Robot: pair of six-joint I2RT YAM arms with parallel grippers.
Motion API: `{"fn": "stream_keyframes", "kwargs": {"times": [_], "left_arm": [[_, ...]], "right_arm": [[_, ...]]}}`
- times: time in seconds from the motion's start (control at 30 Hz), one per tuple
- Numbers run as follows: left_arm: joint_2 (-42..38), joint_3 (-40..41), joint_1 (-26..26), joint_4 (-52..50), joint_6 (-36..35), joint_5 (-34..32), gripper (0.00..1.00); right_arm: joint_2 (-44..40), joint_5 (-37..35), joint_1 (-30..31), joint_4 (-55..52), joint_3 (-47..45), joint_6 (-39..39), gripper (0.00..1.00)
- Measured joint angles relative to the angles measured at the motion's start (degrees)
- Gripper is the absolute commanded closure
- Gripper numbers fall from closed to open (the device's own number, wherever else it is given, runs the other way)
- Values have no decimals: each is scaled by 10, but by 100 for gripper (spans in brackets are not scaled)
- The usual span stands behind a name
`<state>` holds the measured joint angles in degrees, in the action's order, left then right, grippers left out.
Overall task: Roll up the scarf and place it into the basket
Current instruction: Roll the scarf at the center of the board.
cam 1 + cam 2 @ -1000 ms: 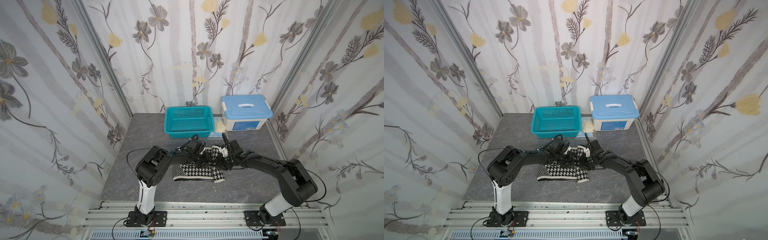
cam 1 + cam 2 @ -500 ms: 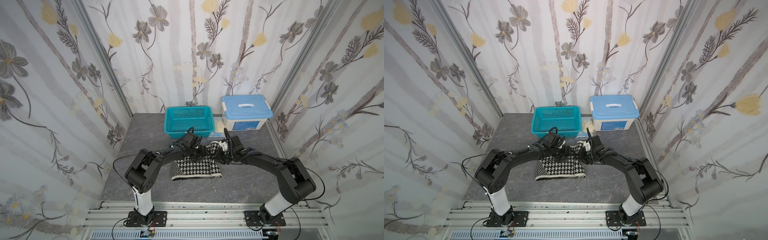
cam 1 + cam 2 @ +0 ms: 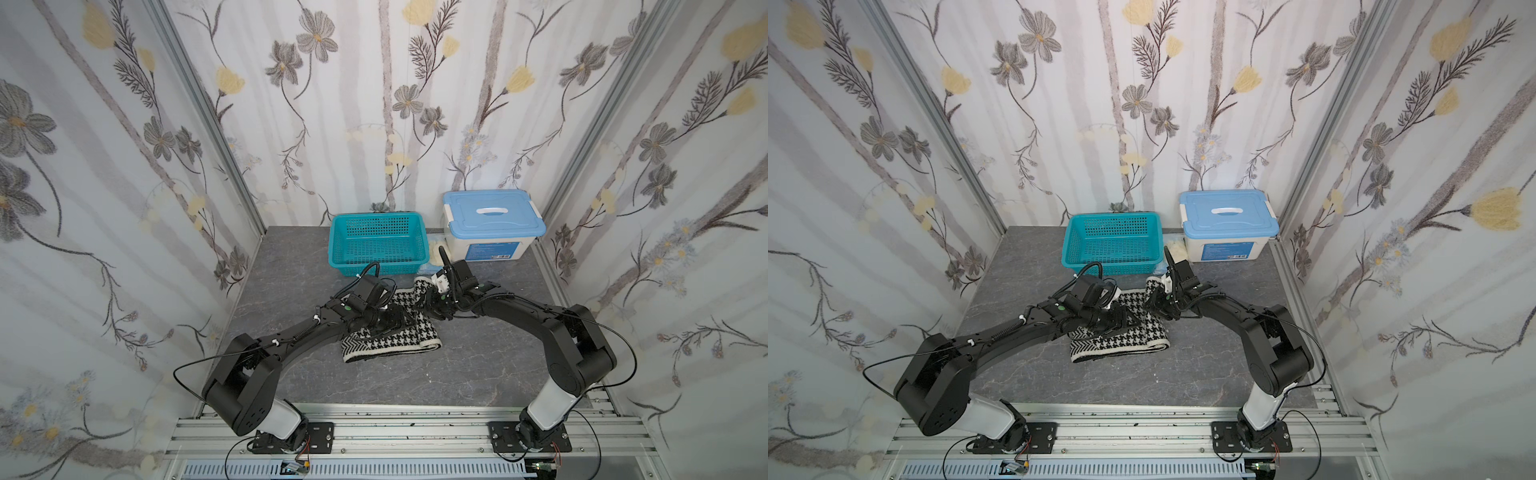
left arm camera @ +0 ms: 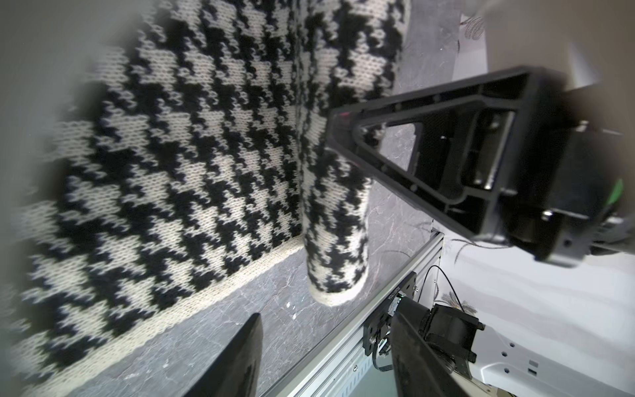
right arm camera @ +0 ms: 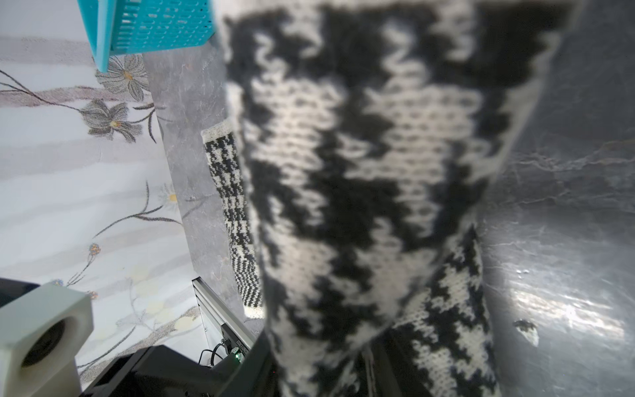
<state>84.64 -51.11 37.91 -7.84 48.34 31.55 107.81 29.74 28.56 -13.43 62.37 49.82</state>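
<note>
The black-and-white scarf (image 3: 401,338) lies folded in the middle of the table, houndstooth side up, with a herringbone strip along its left end. Its far right part is raised, and my right gripper (image 3: 430,309) is shut on it. In the right wrist view that cloth (image 5: 360,172) fills the middle of the frame and runs down between the jaws of the right gripper (image 5: 319,361). My left gripper (image 4: 326,343) hovers over the scarf (image 4: 189,154), open, with only bare table between its fingers. The teal basket (image 3: 378,262) stands behind the scarf, with nothing in it.
A white box with a light blue lid (image 3: 492,224) stands to the right of the basket. A pale yellow cloth lump (image 3: 436,253) sits between them. Flowered walls close in three sides. An aluminium rail (image 3: 374,428) runs along the front.
The right gripper has carried the scarf's far end up and back toward the basket. The left gripper has shifted across the scarf, and the folded cloth lies about as wide as before.
</note>
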Motion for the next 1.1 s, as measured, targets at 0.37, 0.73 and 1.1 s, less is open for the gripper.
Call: {"fn": "stream_keyframes", "kwargs": {"times": [0.37,0.73,1.1], "left_arm": [[9,117,50,264,111,-54,49],[85,173,68,476,156,-87,54],[194,196,82,637,184,-89,56]], "right_arm": [[35,-16,28,-55,42,8,62],[66,-22,31,-68,49,44,62],[76,-14,29,-66,58,70,47]]}}
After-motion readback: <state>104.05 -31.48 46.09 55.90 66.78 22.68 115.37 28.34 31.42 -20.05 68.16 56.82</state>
